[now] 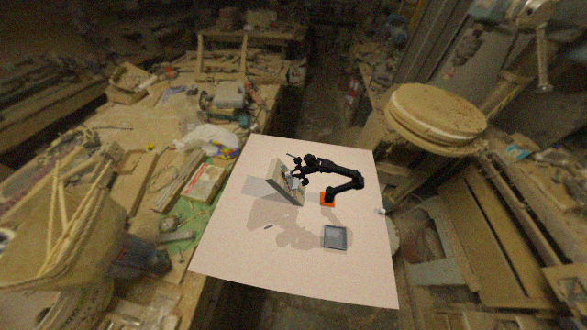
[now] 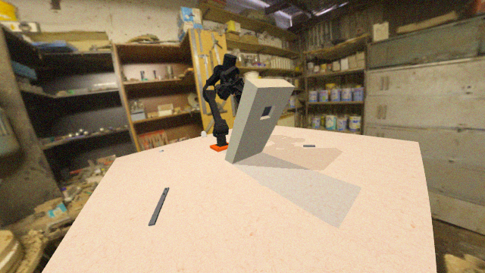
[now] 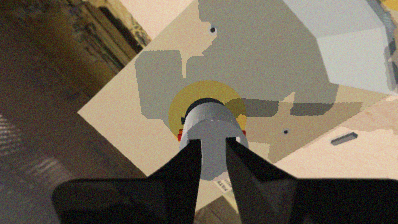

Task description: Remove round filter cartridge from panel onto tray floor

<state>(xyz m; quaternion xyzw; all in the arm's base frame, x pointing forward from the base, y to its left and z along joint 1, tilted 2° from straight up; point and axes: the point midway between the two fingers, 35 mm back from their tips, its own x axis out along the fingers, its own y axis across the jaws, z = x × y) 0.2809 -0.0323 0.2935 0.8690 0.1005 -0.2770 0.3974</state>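
In the wrist view my gripper is shut on the grey round filter cartridge. The cartridge stands out from the yellow-ringed socket in the beige service panel, with small red tabs at its sides. In the top view the gripper is at the face of the tilted panel. The exterior view shows the panel's back, which hides the gripper and cartridge. The grey tray lies on the table in front of the arm's orange base.
The black arm reaches from its base to the panel. A small dark bar lies on the table near the panel. Another dark bar lies farther out. A small white object sits at the table edge.
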